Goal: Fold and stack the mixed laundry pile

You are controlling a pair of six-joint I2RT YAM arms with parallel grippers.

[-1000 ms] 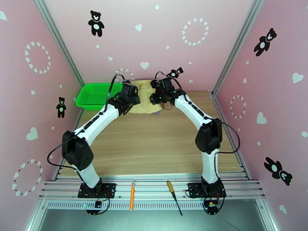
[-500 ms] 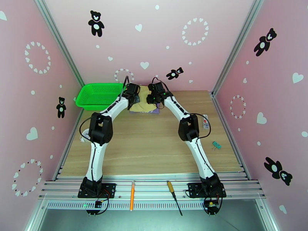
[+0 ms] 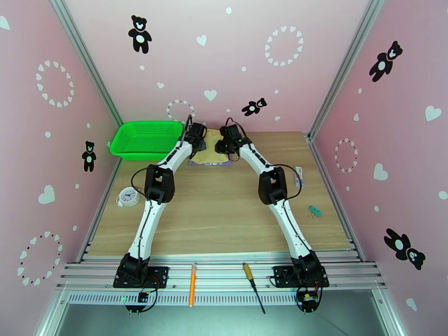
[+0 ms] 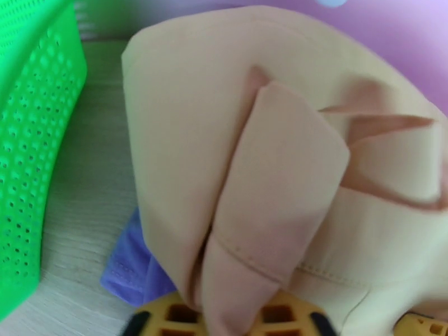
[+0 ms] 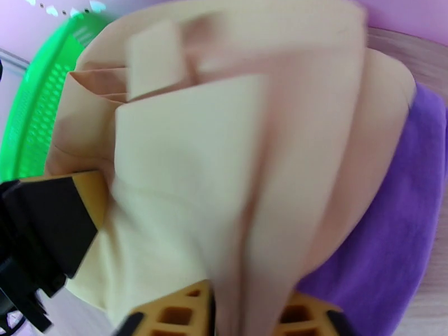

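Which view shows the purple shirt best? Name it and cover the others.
Right wrist: the purple shirt shows as a broad band under the tan garment. Left wrist catches one small corner; the top view gives a thin sliver at the stack's near edge.

1. We record the smaller garment (image 4: 185,135) as plain tan-beige.
2. We record the shirt (image 5: 386,219) as solid lavender-purple where it shows.
3. We record the basket (image 3: 147,138) as bright green with a perforated mesh pattern.
4. We record the table (image 3: 224,219) as light brown wood grain.
5. We record the walls (image 3: 252,63) as pink, printed with black teddy bears, white hearts and rings of white hearts.
6. We record the left arm (image 3: 147,225) and right arm (image 3: 288,225) as white with black joints.
7. We record the pen (image 3: 192,284) as orange.
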